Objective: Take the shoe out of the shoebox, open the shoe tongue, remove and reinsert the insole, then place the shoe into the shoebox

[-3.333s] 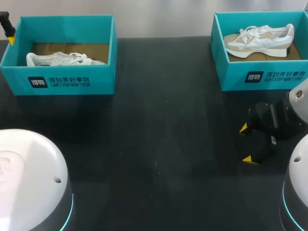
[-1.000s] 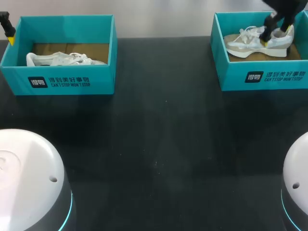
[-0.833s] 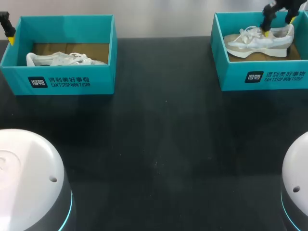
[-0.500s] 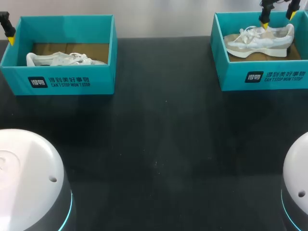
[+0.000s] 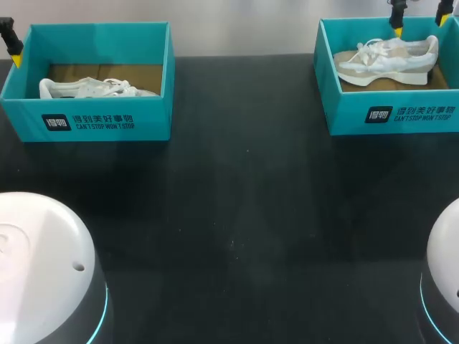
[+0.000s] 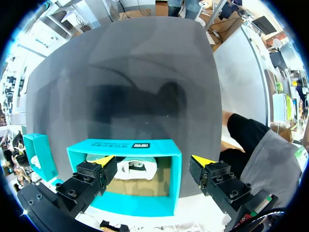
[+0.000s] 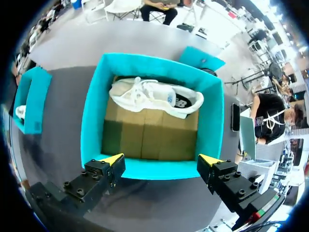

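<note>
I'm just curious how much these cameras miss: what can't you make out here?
Left shoe: head view, lower half behind the left shoebox's front wall.
Right gripper: head view, top edge cuts off all but its yellow tips.
Left gripper: head view, side edge shows just one finger.

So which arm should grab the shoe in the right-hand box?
Right, probably: the right gripper hangs open above that box, shoe straight ahead of it. The left gripper is by the other box.

Left hand (image 6: pixel 154 160) and right hand (image 7: pixel 161 159) are both held aloft, yellow-tipped fingers spread wide apart.
</note>
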`<state>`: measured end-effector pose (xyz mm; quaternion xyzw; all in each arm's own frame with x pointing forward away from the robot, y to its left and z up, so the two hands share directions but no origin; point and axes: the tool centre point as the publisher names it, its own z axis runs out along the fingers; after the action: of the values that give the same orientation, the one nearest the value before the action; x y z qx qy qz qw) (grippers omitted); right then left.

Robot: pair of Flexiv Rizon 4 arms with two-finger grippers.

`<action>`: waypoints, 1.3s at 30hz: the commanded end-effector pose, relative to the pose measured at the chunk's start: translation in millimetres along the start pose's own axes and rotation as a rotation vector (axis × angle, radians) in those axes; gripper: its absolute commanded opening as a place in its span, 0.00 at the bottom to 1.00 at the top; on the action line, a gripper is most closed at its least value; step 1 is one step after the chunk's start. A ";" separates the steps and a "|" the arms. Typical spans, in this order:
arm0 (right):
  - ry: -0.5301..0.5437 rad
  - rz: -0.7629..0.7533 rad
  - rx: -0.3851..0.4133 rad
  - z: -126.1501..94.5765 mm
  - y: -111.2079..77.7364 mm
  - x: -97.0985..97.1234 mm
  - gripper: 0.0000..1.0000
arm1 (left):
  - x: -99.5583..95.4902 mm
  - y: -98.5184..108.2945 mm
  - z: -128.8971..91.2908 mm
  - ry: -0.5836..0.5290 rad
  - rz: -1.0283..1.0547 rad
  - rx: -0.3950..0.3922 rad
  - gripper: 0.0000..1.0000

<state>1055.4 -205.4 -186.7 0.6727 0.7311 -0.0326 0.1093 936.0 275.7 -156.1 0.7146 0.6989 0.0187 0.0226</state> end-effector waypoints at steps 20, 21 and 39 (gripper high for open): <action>-0.015 0.158 -0.002 45.7 52.5 -30.1 1.00 | 0.0 -1.4 -0.6 0.002 0.000 -0.002 1.00; -0.017 0.144 -0.007 50.5 54.3 -32.6 1.00 | 0.0 -1.4 -0.6 0.002 0.000 -0.002 1.00; -0.026 0.076 -0.034 120.7 82.3 -77.1 1.00 | 0.0 -1.4 -0.6 0.002 0.000 -0.002 1.00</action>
<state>1141.5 -291.9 -269.3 0.6970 0.7029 -0.0223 0.1399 936.0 275.6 -156.3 0.7146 0.6989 0.0188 0.0226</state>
